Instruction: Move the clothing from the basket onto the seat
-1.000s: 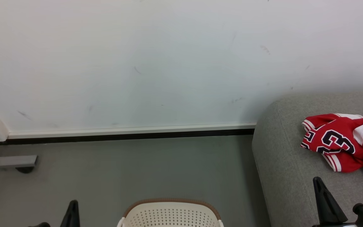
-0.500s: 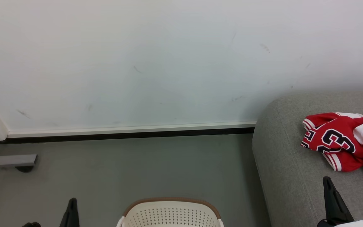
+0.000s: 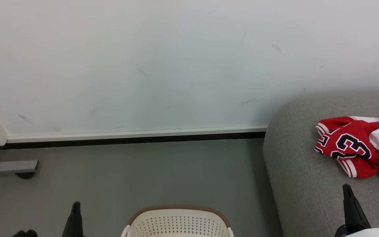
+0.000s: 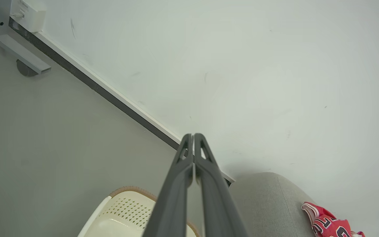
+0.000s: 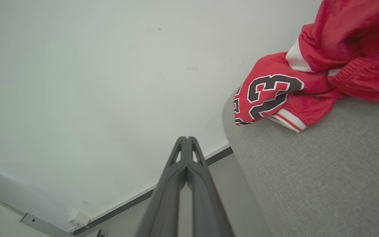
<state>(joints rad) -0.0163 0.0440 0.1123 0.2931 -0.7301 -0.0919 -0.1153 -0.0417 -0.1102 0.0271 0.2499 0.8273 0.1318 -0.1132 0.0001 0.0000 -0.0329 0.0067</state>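
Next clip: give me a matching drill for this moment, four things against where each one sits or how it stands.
Things:
1. clothing
2. basket
3. left gripper
4. right gripper

Places or states:
A. shut, seen against the grey seat
B. on the floor, bottom middle of the head view
C. crumpled on the seat
D. shut, seen against the floor, left of the basket

Pairs: 1-C, 2-B, 3-D, 4-A.
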